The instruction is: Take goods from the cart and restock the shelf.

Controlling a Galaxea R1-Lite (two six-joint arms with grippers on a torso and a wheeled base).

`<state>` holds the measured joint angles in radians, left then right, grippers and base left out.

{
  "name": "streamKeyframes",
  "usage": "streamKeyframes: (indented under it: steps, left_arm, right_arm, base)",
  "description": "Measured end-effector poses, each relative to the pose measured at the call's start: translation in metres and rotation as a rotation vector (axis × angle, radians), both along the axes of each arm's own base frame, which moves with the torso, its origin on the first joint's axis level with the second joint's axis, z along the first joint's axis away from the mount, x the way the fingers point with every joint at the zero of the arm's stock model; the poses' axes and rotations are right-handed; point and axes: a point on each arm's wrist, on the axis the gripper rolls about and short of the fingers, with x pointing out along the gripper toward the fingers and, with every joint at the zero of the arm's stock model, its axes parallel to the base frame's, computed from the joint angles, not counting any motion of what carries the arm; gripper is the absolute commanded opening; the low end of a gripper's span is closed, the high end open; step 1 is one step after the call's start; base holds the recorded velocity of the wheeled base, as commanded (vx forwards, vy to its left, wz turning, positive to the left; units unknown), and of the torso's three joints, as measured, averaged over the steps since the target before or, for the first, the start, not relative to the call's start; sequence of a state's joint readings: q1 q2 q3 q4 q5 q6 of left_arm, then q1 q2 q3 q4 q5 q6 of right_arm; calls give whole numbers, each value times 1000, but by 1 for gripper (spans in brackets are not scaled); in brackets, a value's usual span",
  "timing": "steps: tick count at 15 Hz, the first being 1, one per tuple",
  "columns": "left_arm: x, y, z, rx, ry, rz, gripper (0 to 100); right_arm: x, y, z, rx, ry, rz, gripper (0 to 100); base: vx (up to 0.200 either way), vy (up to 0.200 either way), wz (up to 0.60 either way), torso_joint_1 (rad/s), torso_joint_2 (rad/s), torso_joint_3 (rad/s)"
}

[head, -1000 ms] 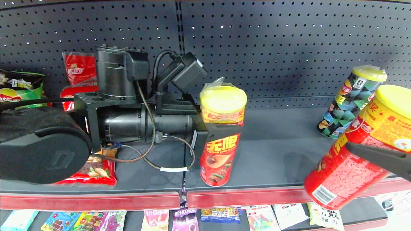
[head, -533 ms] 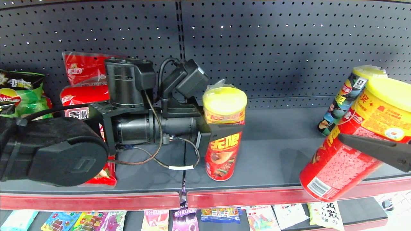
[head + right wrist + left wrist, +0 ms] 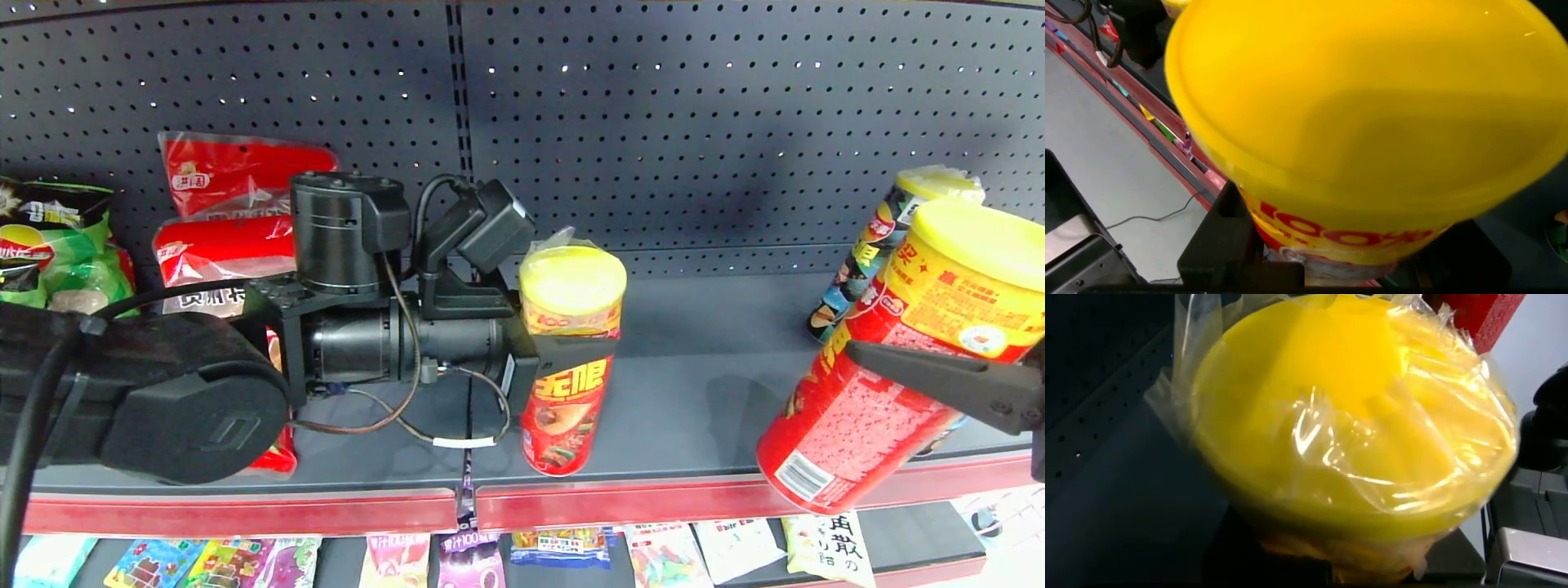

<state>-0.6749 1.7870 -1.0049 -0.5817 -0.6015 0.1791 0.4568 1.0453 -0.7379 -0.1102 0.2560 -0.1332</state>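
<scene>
left gripper (image 3: 571, 353), closed around a red can (image 3: 562, 416) upright near the front of the shelf (image 3: 702, 392), should seat it flat before releasing; right gripper (image 3: 939, 380) clamps a second can (image 3: 849, 433), tilted at the shelf's lip.

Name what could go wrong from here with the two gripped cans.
The red can in the right gripper is tilted, its base at the shelf's red lip; released so, it might fall. Pushed inward, it could knock the leaning patterned can behind it. The left gripper's upright can stands near that lip, so withdrawal may topple it.
</scene>
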Motion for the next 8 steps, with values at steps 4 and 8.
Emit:
streamKeyframes:
  steps: [4,8]
  left_arm:
    - [-3,-1,-2,6,8,-6,0]
    - [-4,0,-2,-5,42,0,0]
  right_arm:
    - [4,2,2,-1,1,-3,0]
    - [18,8,9,-2,2,-6,0]
  base:
    - [0,0,0,0,0,0]
    - [0,0,0,0,0,0]
